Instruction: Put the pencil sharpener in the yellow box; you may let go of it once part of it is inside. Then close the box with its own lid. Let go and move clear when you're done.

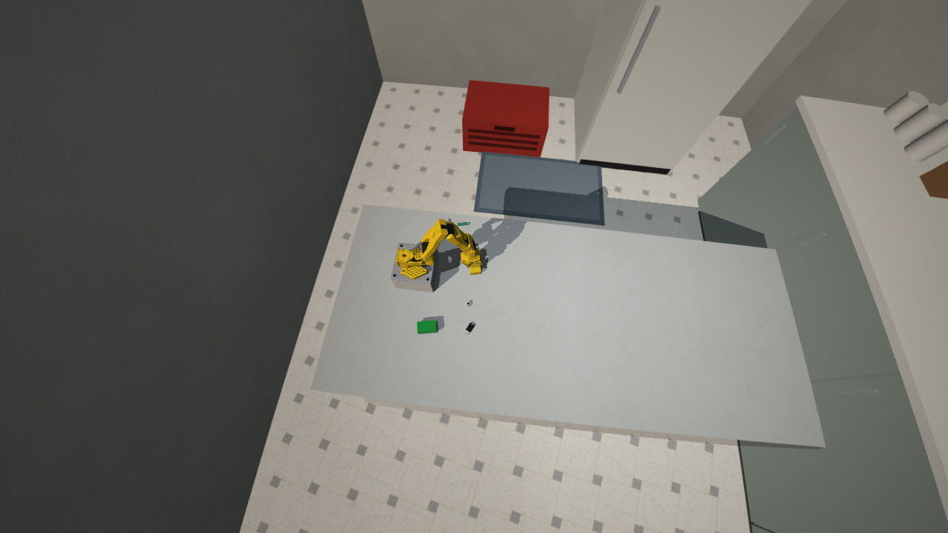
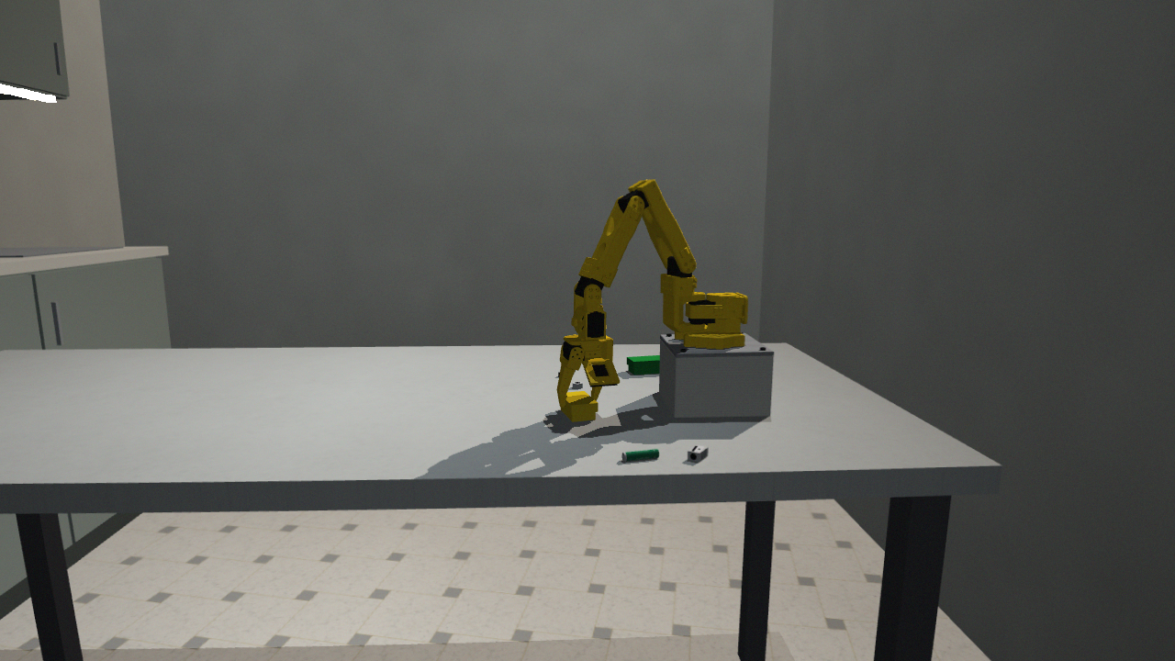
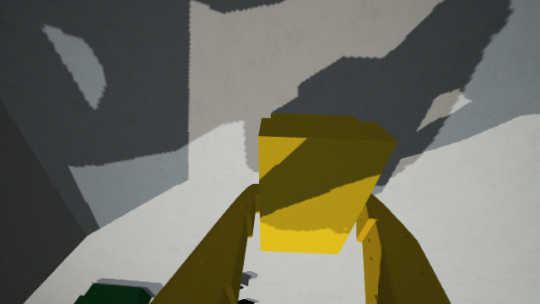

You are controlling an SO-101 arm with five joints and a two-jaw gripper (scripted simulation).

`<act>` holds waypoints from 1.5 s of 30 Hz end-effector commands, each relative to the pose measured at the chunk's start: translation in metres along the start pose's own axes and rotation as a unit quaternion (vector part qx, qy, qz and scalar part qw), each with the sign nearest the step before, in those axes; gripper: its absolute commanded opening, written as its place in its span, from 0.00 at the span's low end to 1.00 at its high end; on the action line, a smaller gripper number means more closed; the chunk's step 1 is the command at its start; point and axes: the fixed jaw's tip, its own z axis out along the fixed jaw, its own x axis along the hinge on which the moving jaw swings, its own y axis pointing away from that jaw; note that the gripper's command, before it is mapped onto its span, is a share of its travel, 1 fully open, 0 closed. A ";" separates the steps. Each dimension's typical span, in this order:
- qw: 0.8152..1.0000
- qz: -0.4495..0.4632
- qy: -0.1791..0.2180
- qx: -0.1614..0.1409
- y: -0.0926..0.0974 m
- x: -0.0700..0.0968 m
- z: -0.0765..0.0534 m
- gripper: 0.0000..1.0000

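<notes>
My gripper [image 3: 308, 203] is shut on the yellow box [image 3: 321, 181], one finger on each side of it. The box looks closed on top, and I cannot tell the lid from the body. In the exterior view the gripper [image 2: 579, 394] points down and holds the box [image 2: 579, 407] at table height, left of the arm's grey base [image 2: 716, 382]. From above, the gripper [image 1: 475, 266] is just right of the base. The pencil sharpener [image 2: 697, 453], a small grey block with a hole, lies on the table apart from the gripper, near the table edge.
A green cylinder [image 2: 640, 454] lies just left of the sharpener. A flat green block [image 1: 426, 326], a small grey piece [image 1: 469, 303] and a small black-and-white piece [image 1: 470, 326] lie on the other side of the arm. The green block also shows in the wrist view [image 3: 114, 293].
</notes>
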 end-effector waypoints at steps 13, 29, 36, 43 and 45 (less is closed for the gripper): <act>1.000 -0.003 0.000 -0.008 0.004 -0.002 0.002 0.22; 1.000 -0.003 0.000 -0.008 0.004 -0.002 0.001 0.22; 1.000 -0.003 0.000 -0.008 0.003 -0.002 -0.003 0.22; 1.000 -0.003 0.000 -0.008 0.002 -0.002 -0.010 0.22; 1.000 -0.003 0.000 -0.008 0.002 -0.002 -0.014 0.22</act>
